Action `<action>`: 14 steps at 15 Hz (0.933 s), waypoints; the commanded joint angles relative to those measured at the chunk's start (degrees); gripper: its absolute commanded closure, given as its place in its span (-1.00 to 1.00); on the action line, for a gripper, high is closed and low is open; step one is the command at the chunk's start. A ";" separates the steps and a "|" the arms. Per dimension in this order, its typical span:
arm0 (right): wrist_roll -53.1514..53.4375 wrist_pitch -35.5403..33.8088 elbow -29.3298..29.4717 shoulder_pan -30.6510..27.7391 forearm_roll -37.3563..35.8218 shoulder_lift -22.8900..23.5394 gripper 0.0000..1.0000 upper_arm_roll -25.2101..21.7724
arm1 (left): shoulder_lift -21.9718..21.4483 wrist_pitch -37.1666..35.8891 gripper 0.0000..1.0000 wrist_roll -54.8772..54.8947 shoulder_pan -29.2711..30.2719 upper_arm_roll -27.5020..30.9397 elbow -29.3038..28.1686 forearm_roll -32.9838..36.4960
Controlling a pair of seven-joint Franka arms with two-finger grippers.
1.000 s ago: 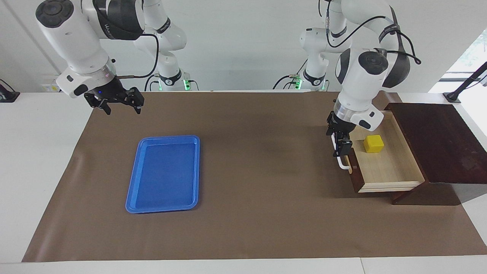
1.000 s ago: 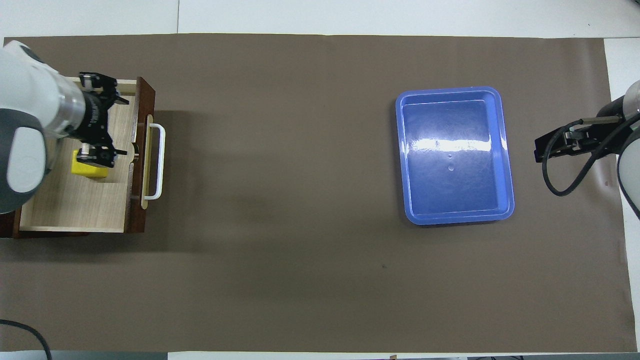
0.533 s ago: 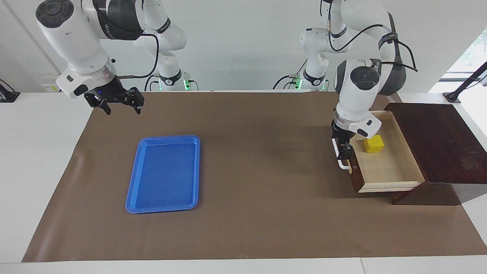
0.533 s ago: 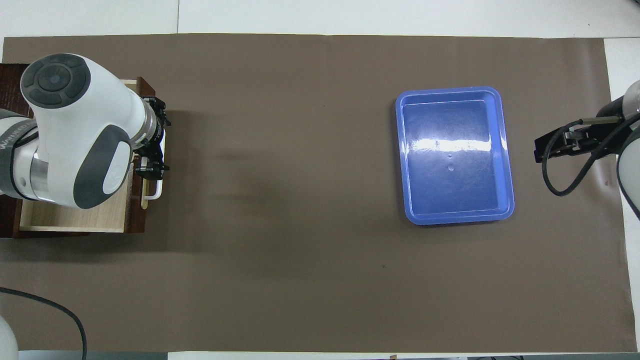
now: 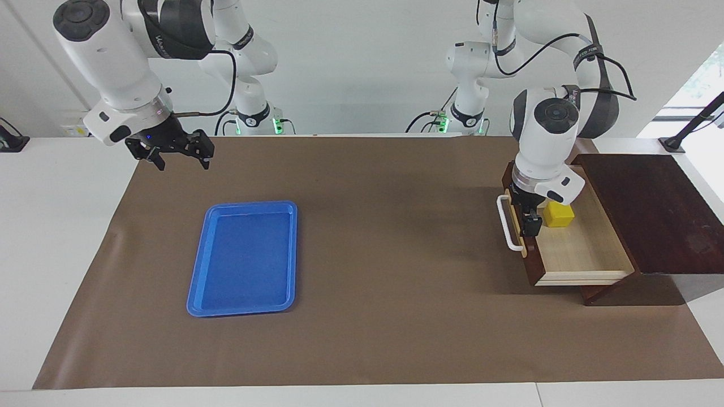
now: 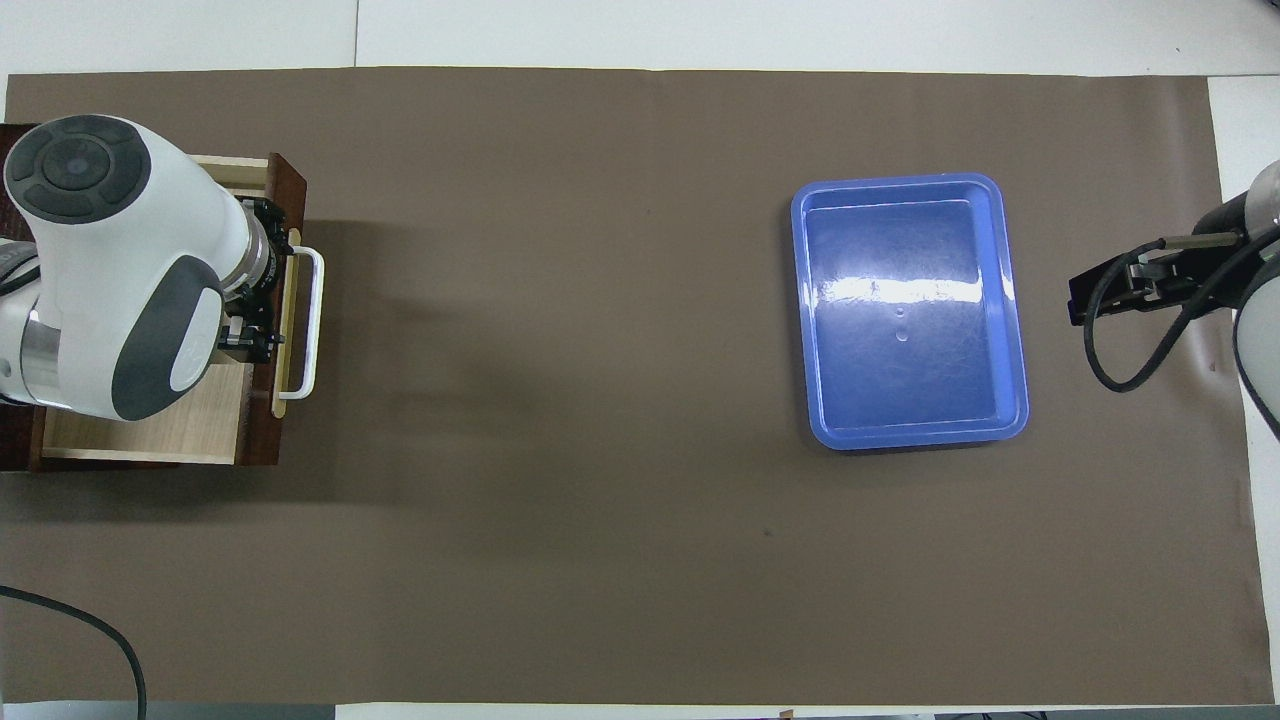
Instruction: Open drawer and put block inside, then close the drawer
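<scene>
Now closing. My left gripper (image 5: 529, 221) sits at the drawer (image 5: 577, 249) front, just inside the white bar handle (image 5: 507, 223); its fingers are apart. The yellow block (image 5: 558, 215) lies inside the open drawer. Best to push square on the front, slowly, so nothing jams. My right gripper (image 5: 176, 154) waits, fingers apart. Count: one block, one drawer, one blue tray (image 5: 244, 258).

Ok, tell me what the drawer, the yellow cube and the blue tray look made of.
Wide shallow drawer: apparently wood, pale grained floor, dark glossy front.
Small yellow cube: matte, uniform; plastic or painted wood, unclear.
Blue rectangular tray: likely plastic, glossy with bright glare.
</scene>
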 commanded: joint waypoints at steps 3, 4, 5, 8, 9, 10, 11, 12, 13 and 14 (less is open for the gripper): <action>-1.06 -0.37 -1.15 -0.63 -0.72 -1.19 -1.00 0.47 | -0.57 -2.54 -1.00 9.04 6.93 0.26 4.11 3.20; -1.06 -0.37 -1.15 -0.63 -0.72 -1.19 -1.00 0.47 | -0.57 -2.11 -1.00 10.80 7.72 0.26 3.85 3.12; -1.06 -0.37 -1.15 -0.63 -0.63 -1.19 -1.00 0.47 | -0.66 -1.50 -1.00 12.38 9.12 0.17 3.33 3.12; -1.06 -0.37 -1.15 -0.63 -0.63 -1.19 -1.00 0.47 | -1.01 1.57 -1.00 16.35 12.47 0.17 1.48 3.12; -1.06 -0.37 -1.15 -0.63 -0.63 -1.19 -1.00 0.47 | -0.75 1.32 -1.00 16.18 12.47 0.09 2.00 2.94; -1.06 -0.37 -1.15 -0.63 -0.72 -1.19 -1.00 0.47 | -0.49 0.45 -1.00 15.92 12.04 0.09 3.48 1.98; -1.06 -0.37 -1.15 -0.63 -0.72 -1.19 -1.00 0.47 | 0.38 -2.34 -1.00 15.74 11.77 0.09 7.15 -0.98; -1.06 -0.37 -1.15 -0.63 -0.72 -1.19 -1.00 0.47 | 3.09 -6.20 -1.00 15.48 11.60 0.17 12.24 -4.76; -0.97 -0.37 -1.15 -0.63 -0.72 -1.19 -1.00 0.47 | 5.12 -10.07 -1.00 15.48 11.68 0.17 17.94 -7.66; -1.06 -0.37 -1.15 -0.63 -0.72 -1.19 -1.00 0.47 | 5.92 -11.15 -1.00 15.39 11.51 0.17 19.48 -8.13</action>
